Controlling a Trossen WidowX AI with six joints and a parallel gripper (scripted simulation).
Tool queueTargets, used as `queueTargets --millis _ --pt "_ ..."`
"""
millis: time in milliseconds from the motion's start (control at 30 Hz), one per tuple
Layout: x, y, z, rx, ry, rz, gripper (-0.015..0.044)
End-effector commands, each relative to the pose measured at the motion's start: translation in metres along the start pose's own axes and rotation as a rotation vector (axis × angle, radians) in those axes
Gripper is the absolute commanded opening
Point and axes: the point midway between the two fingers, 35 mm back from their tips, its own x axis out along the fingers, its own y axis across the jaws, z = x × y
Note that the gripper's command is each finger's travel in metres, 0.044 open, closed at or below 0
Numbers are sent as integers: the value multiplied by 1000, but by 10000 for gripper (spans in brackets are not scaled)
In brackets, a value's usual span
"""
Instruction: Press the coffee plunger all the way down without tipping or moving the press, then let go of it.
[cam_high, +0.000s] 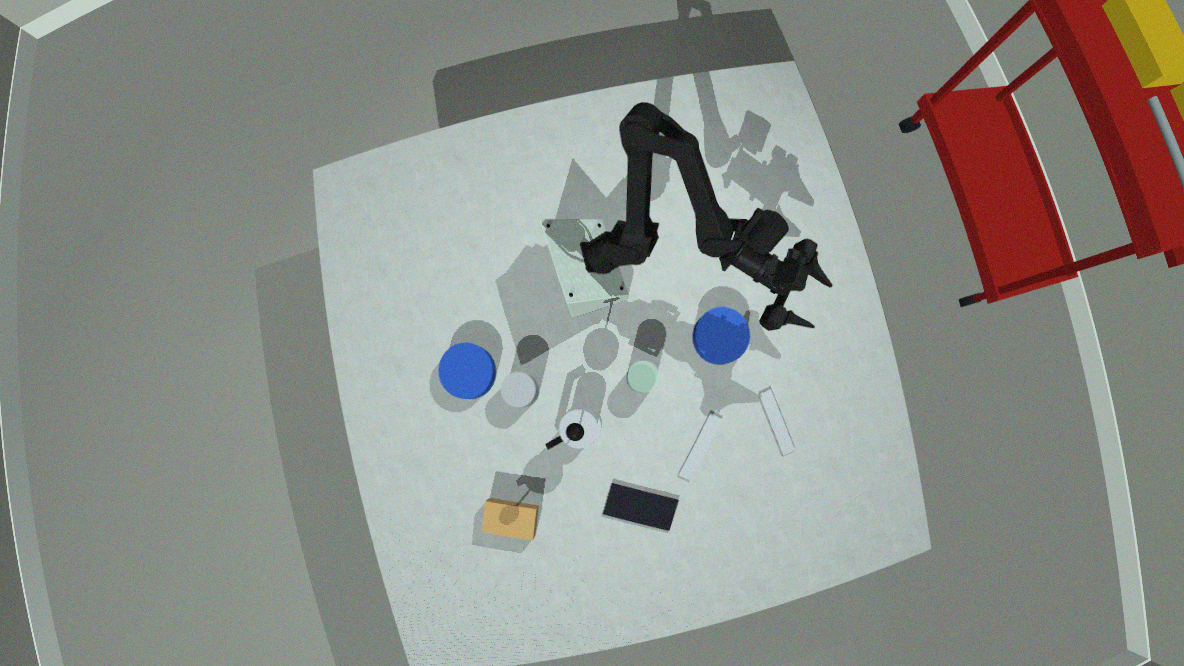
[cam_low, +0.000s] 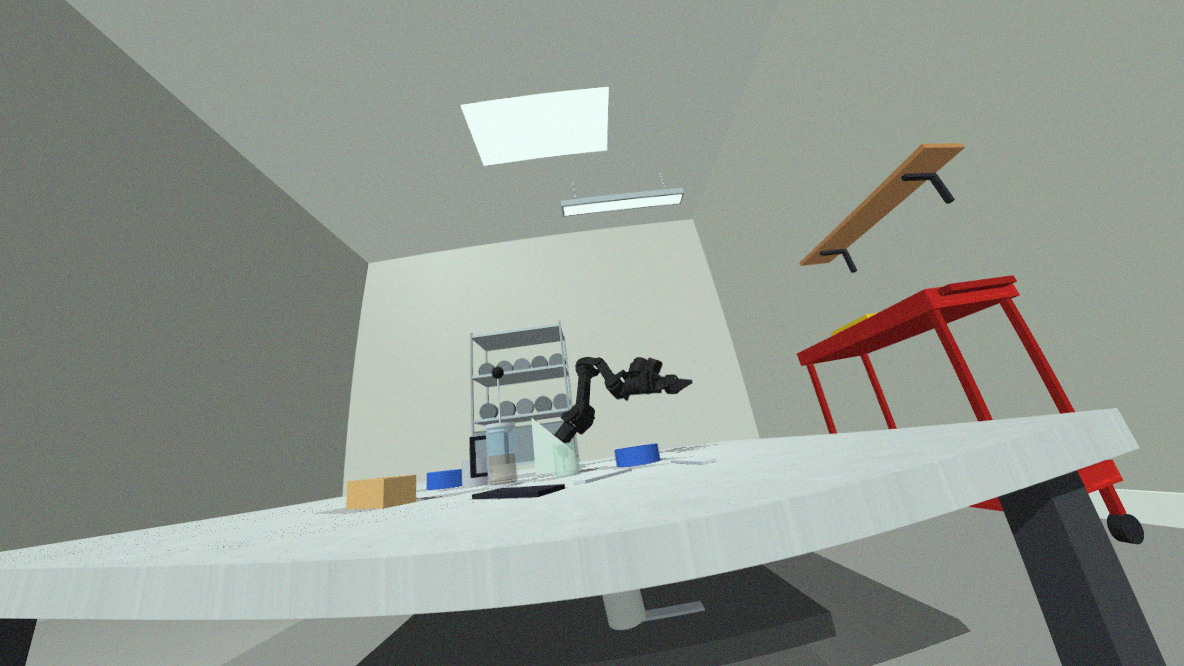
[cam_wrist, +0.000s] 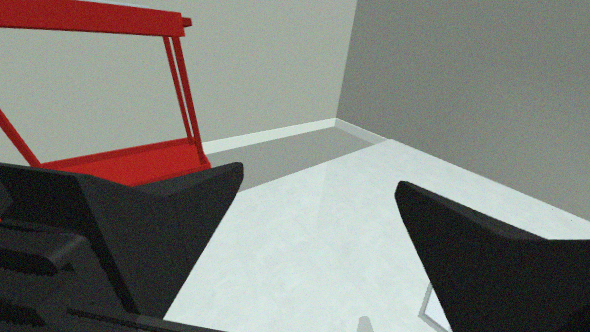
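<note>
End effector (cam_high: 807, 295) hangs wide open, empty, well apart from the coffee press (cam_high: 578, 429); approach underway, next align above the plunger (cam_high: 574, 431).

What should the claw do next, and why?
Probably swing toward the coffee press and line up above its plunger knob. The claw is open and empty, high above the table beside a blue disc, well away from the press, and the knob is not yet pressed down.
</note>
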Motion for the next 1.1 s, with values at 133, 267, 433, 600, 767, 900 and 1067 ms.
queueTargets --millis 133,267,433,600,767,900,1067 --pt "15 -93 9 -151 116 -281 440" --pt "11 -142 18 -189 177 -412 440" --pt "-17 -220 35 -213 288 -620 440" --pt "-64 -286 56 -173 391 -796 440" --pt "-129 -335 75 -55 458 -941 440" --pt "-187 -359 90 71 463 -1031 440" --pt "-264 -374 108 239 426 -1096 440"
